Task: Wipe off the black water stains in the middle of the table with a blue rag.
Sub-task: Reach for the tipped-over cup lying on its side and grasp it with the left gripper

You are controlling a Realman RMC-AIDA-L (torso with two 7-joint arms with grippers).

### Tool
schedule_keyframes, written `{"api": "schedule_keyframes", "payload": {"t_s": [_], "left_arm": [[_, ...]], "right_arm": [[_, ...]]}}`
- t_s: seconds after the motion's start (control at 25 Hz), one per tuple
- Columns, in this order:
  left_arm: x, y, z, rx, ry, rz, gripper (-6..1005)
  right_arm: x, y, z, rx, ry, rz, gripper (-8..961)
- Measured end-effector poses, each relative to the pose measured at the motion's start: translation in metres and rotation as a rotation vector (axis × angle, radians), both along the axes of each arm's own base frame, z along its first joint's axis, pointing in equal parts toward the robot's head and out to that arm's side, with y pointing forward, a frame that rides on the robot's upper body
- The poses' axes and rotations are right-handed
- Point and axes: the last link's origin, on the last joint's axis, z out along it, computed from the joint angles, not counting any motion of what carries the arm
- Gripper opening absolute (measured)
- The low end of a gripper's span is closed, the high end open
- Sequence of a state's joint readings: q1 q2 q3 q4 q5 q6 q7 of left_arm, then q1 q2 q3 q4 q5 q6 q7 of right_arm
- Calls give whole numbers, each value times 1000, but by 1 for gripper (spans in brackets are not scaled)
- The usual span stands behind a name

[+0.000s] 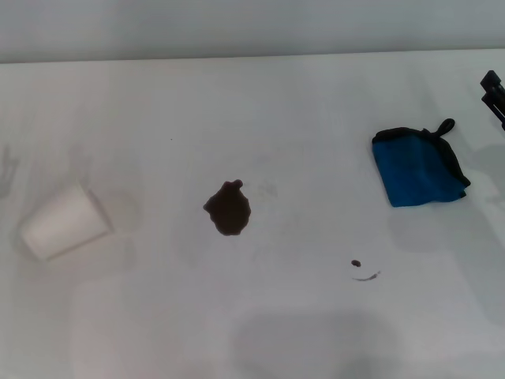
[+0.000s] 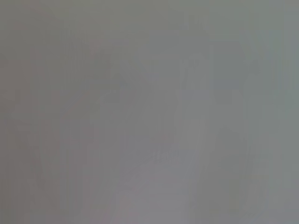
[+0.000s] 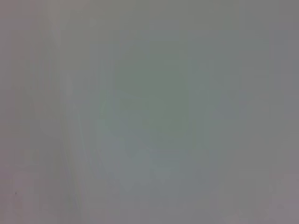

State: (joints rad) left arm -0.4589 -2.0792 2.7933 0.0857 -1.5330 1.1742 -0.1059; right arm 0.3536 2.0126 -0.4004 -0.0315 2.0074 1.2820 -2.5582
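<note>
On the white table, the black water stains show in the head view as a dark brown-black blotch near the middle, with a tiny dot and a thin streak nearer the front right. The folded blue rag, black-edged with a small loop, lies flat at the right, apart from the stains. Only a black tip of my right gripper shows at the right edge, just beyond the rag and not touching it. My left gripper is out of view. Both wrist views show only plain grey surface.
A white paper cup lies tipped on its side at the left of the table. The table's far edge meets a pale wall along the top of the head view.
</note>
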Motion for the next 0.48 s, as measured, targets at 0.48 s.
{"api": "schedule_keyframes", "payload": {"t_s": [0.48], "left_arm": [[3,4,1,-3,8,-13,876]], "right_arm": [[0,0,-1,-6,-1,1,854]]}}
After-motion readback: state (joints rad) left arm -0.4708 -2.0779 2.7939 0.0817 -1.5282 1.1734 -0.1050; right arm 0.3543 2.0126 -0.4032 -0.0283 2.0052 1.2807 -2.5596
